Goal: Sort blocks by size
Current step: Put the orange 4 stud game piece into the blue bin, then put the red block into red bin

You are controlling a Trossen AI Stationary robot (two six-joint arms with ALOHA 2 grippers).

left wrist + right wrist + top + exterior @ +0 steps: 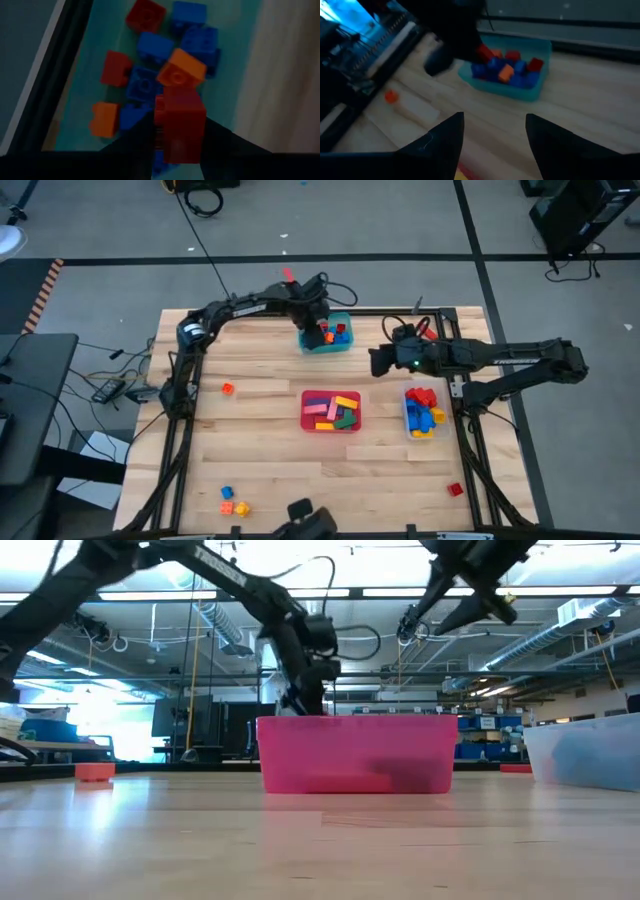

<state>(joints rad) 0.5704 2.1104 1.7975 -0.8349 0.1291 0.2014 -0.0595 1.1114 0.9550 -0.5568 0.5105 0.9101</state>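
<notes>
Your left hand (177, 132) hangs over the teal tub (343, 342), fingers clamped on a red block (181, 125); release is next. Right hand (495, 130) moves nearby, gaping, empty.

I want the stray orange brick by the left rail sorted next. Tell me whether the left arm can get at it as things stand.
Probably not yet: the left gripper hangs over the teal tub with a red block between its fingers. The orange brick lies alone on bare table.
</notes>
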